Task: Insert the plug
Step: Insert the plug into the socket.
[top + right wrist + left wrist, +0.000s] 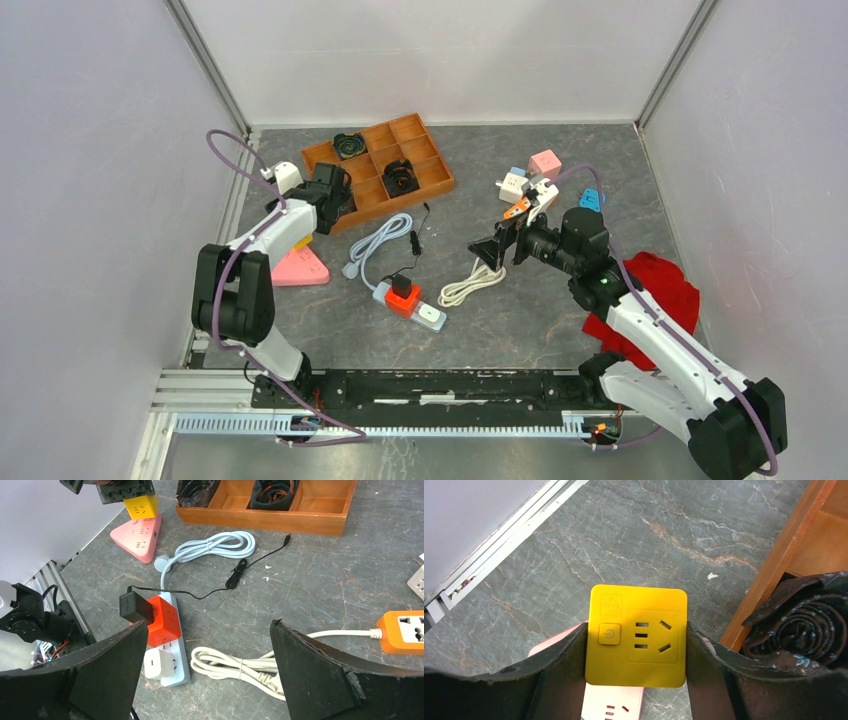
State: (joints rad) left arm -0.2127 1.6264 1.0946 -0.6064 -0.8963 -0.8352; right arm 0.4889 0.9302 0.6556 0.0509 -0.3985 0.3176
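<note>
The left hand (636, 645) grips the yellow cube plug (644, 600) by its flat sides right over the pink triangular strip (137, 536); it looks light, rigid and smooth, apt to slip if tilted, while the right hand (209, 625) hangs wide open.

Three plain pale walls (440, 50) closed in the tabletop (530, 335) — a dark grey, stone-patterned surface veined with lighter streaks — and slim aluminium posts (212, 65) rose at its two far corners. Along the near edge ran a slotted metal rail (400, 426), and a strip of aluminium framing (504, 544) lined the left edge. The light was soft and even, casting only faint shadows.
</note>
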